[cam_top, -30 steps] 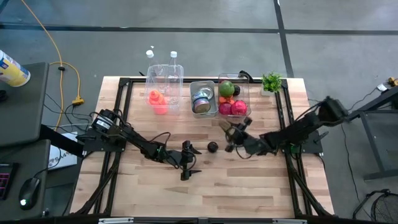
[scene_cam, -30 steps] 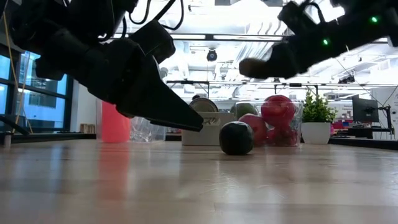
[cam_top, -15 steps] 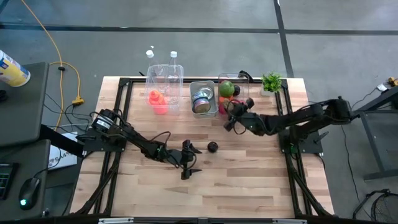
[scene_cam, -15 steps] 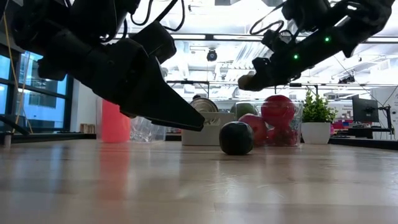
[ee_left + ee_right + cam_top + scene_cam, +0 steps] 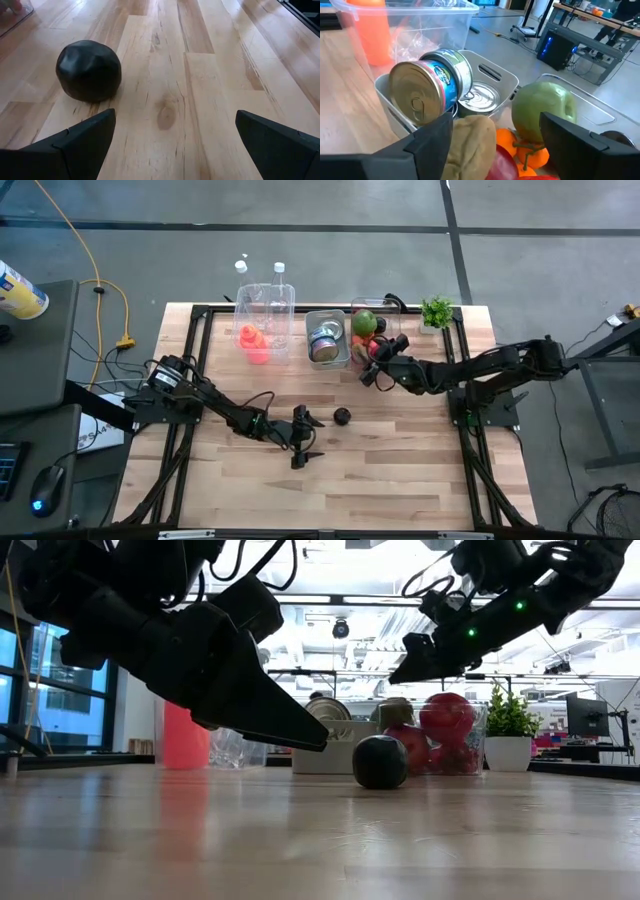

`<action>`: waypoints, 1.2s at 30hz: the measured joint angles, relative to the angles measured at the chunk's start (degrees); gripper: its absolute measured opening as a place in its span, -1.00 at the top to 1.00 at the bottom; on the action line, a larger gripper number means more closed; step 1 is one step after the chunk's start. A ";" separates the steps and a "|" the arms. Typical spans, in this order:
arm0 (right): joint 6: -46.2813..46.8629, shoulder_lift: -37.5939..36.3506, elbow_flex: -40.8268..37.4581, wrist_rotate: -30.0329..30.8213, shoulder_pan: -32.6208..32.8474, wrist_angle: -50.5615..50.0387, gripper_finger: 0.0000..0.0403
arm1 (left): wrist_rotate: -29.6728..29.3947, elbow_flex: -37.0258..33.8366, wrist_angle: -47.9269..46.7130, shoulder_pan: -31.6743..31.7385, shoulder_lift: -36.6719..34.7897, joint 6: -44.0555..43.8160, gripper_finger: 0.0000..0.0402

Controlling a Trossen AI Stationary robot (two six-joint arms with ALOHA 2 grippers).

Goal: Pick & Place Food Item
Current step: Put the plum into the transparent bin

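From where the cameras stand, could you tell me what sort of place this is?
Probably a robotics lab or open workshop: a framed wooden table carries the arms, workbenches with a monitor stand behind, and exposed ceiling lights hang overhead.

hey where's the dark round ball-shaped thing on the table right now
In the high view, the dark round ball sits alone mid-table on the wooden tabletop, just right of the left gripper.

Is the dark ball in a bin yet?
No. The dark ball sits on the bare table, just ahead of the open left hand.
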 joint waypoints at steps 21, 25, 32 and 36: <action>9.26 -5.27 0.02 -9.22 24.81 -7.71 -0.42 | 0.31 0.00 0.73 -0.07 0.02 -0.68 -0.99; 11.68 -2.04 0.02 -11.30 27.74 -6.40 -0.42 | 0.83 0.00 1.61 -0.07 0.02 -0.70 -0.99; 4.92 7.18 0.02 -10.56 28.21 -1.17 -0.42 | 0.85 0.00 2.19 -0.07 0.02 -0.98 -0.99; 3.42 12.52 0.00 -11.03 27.47 7.23 -0.42 | 0.85 0.00 2.20 -0.07 0.02 -1.04 -0.99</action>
